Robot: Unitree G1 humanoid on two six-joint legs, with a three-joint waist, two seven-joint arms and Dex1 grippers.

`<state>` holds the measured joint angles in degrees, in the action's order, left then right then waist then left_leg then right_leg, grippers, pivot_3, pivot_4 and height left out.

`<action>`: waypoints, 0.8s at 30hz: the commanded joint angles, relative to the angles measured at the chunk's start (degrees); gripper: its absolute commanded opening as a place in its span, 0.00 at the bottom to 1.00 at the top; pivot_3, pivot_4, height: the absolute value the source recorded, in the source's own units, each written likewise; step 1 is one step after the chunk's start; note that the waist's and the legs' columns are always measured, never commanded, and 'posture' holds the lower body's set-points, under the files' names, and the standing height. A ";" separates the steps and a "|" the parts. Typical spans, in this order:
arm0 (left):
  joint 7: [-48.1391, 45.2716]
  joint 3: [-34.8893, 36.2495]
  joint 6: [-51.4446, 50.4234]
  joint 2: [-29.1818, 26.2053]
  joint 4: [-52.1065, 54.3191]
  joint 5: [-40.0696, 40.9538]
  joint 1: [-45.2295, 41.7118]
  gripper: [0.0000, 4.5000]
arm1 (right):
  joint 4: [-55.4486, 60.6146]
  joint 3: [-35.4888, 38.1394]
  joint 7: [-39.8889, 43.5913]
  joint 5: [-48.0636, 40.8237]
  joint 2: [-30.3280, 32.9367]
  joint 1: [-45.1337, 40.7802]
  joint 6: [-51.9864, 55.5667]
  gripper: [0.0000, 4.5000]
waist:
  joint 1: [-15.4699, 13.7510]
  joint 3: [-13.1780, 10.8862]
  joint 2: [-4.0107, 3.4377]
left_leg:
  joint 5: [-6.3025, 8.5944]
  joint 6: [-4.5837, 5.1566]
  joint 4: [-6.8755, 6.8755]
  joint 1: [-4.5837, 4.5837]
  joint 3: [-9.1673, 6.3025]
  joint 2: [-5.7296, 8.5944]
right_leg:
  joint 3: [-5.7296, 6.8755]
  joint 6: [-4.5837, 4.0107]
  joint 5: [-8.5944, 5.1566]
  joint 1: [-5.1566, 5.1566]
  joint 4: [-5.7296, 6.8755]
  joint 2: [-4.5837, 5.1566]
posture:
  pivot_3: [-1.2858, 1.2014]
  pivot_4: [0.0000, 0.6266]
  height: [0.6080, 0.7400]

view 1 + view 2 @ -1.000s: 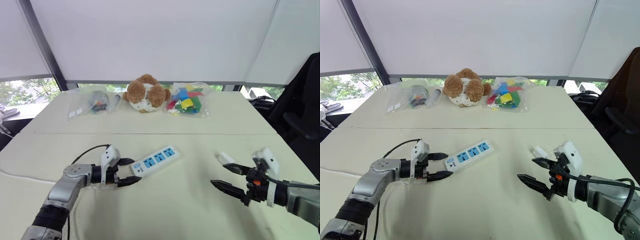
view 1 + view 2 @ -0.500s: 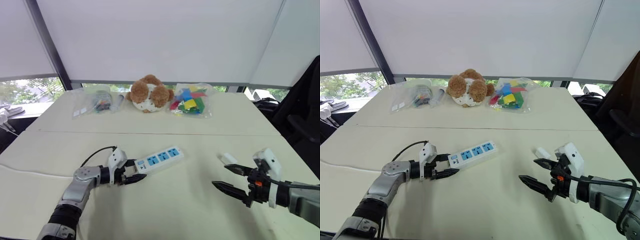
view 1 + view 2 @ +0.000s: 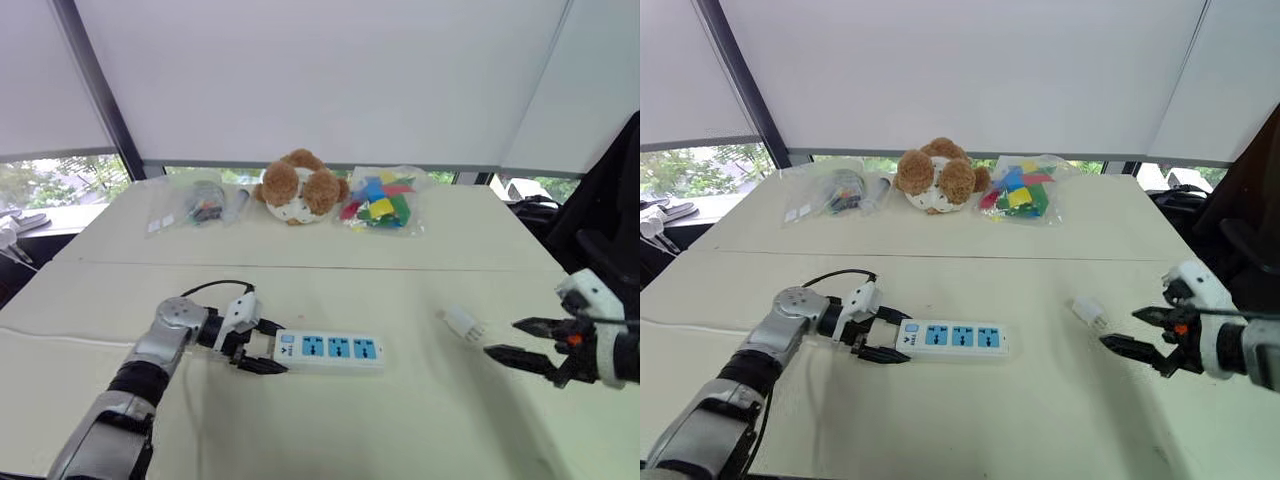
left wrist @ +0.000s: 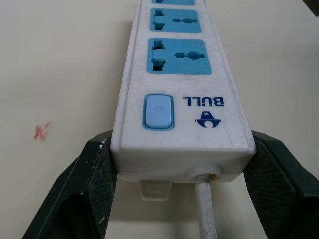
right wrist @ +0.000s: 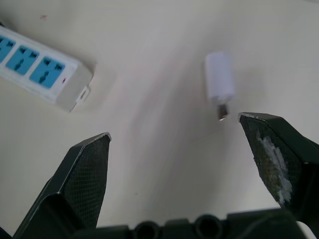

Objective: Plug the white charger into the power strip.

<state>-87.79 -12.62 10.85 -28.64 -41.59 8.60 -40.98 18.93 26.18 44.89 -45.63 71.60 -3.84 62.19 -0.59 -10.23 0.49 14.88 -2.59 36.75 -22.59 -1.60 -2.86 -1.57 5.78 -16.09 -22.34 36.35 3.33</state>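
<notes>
Your pale counter (image 3: 400, 420) spans the whole scene. Along its far edge you have a brown plush bear (image 3: 295, 187), with a bag of coloured blocks (image 3: 377, 200) just to its right and a clear bag (image 3: 195, 203) of small items to its left.

Nearer to you, left of centre, the power strip (image 3: 330, 350) lies flat with its three blue sockets facing up. Your left claw (image 3: 270, 347) is clenched on its switch end, one black finger pressed to each long side, and the cord (image 4: 205, 211) leaves the strip between them.

Your right claw (image 3: 502, 337) is spread wide and holds nothing, low over the counter at the right. The white charger (image 3: 462, 323) lies on the counter just beyond its tips, touching neither finger, well apart from the strip, its metal end turned toward the claw.
</notes>
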 commanded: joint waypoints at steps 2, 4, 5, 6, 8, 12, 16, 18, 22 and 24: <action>-0.05 -1.84 3.23 2.24 -1.68 -2.64 0.16 0.67 | -11.53 -16.05 3.64 7.74 3.92 -14.59 -1.48 1.00 | -0.07 0.00 -0.01 | 0.07 0.13 0.23 -0.16 -0.01 -0.01 | 0.00 0.01 0.00 -0.05 0.01 0.00 | 0.52 0.24 0.99; -0.11 -2.29 4.64 2.26 -1.73 -3.50 1.09 0.67 | -17.10 -24.69 9.05 12.73 2.79 -23.31 -5.01 1.00 | -0.14 0.05 -0.10 | 0.08 0.13 0.36 -0.38 -0.01 0.00 | 0.00 0.12 0.07 -0.19 0.00 0.03 | 0.52 0.24 0.99; -0.13 -2.56 5.16 2.22 -1.59 -3.89 1.51 0.67 | -19.59 -28.43 11.91 14.95 2.43 -26.82 -6.38 1.00 | -0.05 0.06 -0.13 | 0.07 0.13 0.39 -0.50 -0.02 0.03 | 0.00 0.17 0.09 -0.26 0.00 0.04 | 0.52 0.24 0.99; -0.22 -2.85 6.18 2.01 -1.66 -4.34 2.01 0.67 | -24.00 -33.67 14.86 18.82 0.81 -32.32 -7.90 1.00 | -0.12 0.07 -0.18 | 0.07 0.13 0.43 -0.56 0.01 0.03 | -0.01 0.17 0.10 -0.32 -0.01 0.05 | 0.52 0.24 0.99; 0.12 -2.78 6.12 2.28 -1.29 -4.17 2.75 0.67 | -35.40 -43.97 20.39 27.73 -3.76 -43.89 -10.49 1.00 | 0.28 0.12 -0.27 | 0.07 0.12 0.46 -0.60 0.00 0.05 | 0.00 0.23 0.13 -0.34 -0.03 0.05 | 0.52 0.24 0.99; 1.57 -2.79 5.60 3.31 -0.19 -4.21 3.55 0.67 | -56.74 -55.49 28.13 40.81 -12.46 -59.81 -17.16 1.00 | -0.22 0.17 -0.49 | 0.07 0.12 0.46 -0.63 0.03 0.07 | -0.02 0.27 0.15 -0.38 0.00 0.06 | 0.52 0.24 0.99; 2.95 -2.72 5.24 4.15 0.54 -4.23 4.47 0.67 | -73.25 -61.15 34.53 49.50 -19.56 -68.94 -22.46 1.00 | -0.51 0.21 -0.67 | 0.06 0.11 0.44 -0.76 0.03 0.16 | 0.00 0.50 0.27 -0.43 0.00 0.13 | 0.52 0.24 0.99; 4.02 -2.55 4.97 4.68 1.03 -4.13 5.16 0.67 | -79.98 -62.32 35.10 53.07 -22.85 -72.08 -24.88 1.00 | -0.58 0.22 -0.71 | 0.06 0.11 0.44 -0.77 0.04 0.19 | -0.01 0.50 0.27 -0.42 -0.01 0.16 | 0.52 0.24 0.99; 5.85 -2.31 4.47 5.20 2.56 -3.82 6.98 0.67 | -88.00 -62.15 37.24 57.40 -27.55 -75.97 -26.37 1.00 | -0.49 0.42 -1.07 | 0.00 0.00 0.49 -0.76 0.05 0.31 | -0.01 0.52 0.28 -0.35 0.01 0.27 | 0.52 0.24 0.99; 6.57 -2.31 4.38 5.31 3.32 -4.00 7.81 0.67 | -89.67 -62.26 38.05 59.48 -28.55 -76.32 -27.97 1.00 | -0.50 0.48 -1.17 | -0.01 -0.02 0.52 -0.73 0.04 0.34 | -0.01 0.55 0.29 -0.31 0.02 0.29 | 0.52 0.24 0.99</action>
<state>-81.86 -11.33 16.21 -24.98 -37.46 7.66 -35.70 -69.60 -36.58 82.06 11.94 42.93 -78.19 35.47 -1.09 -9.75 -0.67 14.86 -2.63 37.27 -23.31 -1.58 -2.51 -1.58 6.35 -15.78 -22.61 36.37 3.62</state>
